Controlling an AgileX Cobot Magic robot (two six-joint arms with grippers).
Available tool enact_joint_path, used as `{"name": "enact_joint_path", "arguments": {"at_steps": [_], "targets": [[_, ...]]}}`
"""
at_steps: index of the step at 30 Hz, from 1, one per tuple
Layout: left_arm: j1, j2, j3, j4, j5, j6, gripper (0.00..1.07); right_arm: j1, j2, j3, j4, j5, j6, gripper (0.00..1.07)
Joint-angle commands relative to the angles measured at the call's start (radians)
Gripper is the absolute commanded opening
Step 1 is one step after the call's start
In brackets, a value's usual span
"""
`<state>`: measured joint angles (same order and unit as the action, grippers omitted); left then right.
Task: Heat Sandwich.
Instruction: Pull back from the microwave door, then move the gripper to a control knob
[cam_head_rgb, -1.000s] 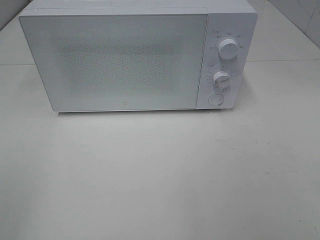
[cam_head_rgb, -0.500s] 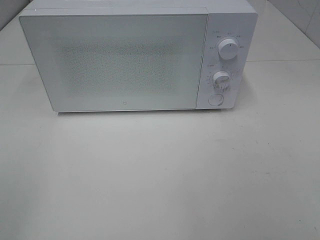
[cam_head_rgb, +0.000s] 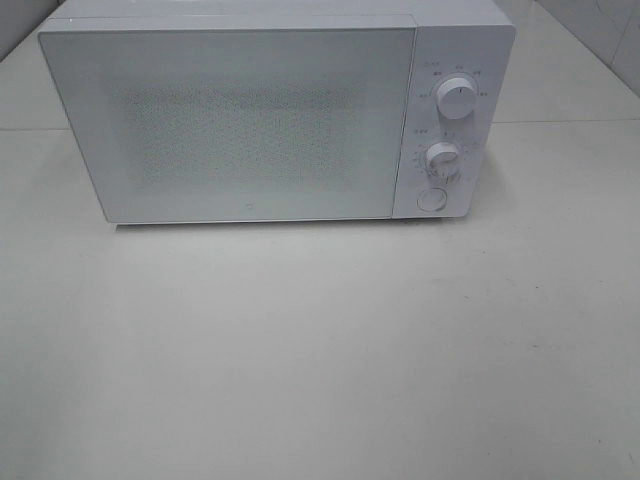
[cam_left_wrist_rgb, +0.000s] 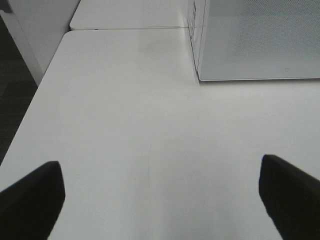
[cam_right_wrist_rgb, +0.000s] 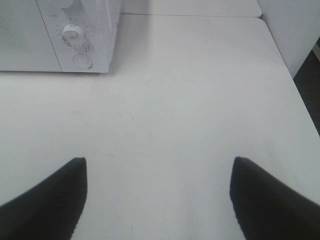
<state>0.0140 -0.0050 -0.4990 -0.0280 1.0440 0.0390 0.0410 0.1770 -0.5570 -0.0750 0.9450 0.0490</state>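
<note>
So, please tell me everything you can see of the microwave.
The microwave is a white box, seemingly plastic, standing upright on the pale table with its front toward the high camera. Its wide door, with a dotted window, is closed. On the panel at the door's right sit an upper knob, a lower knob and a round button beneath. Only the table touches it. Its inside cannot be seen.

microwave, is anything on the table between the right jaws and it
Nothing visible: only bare table lies between the open jaws and the microwave. Its door is shut, though, which blocks the way inside.
</note>
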Motion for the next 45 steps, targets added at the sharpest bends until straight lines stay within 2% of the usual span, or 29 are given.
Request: {"name": "enact_joint_path", "arguments": {"at_steps": [1,35,43,45], "targets": [[0.0,-0.026,0.003,-0.005,-0.008,0.0,1.0,-0.007,0.073,-0.005,0.002,-0.084,-0.005,0.76],[0.0,-0.026,0.003,-0.005,-0.008,0.0,1.0,-0.007,0.597,-0.003,0.002,-0.581,-0.001,0.76],[0.0,-0.026,0.003,-0.005,-0.008,0.0,1.0,-0.007,0.688,0.018,0.002,-0.815,-0.001,0.76],[0.0,-0.026,0.003,-0.005,-0.008,0.0,1.0,-0.007,0.72,0.063,0.002,-0.954,-0.001,0.76]]}}
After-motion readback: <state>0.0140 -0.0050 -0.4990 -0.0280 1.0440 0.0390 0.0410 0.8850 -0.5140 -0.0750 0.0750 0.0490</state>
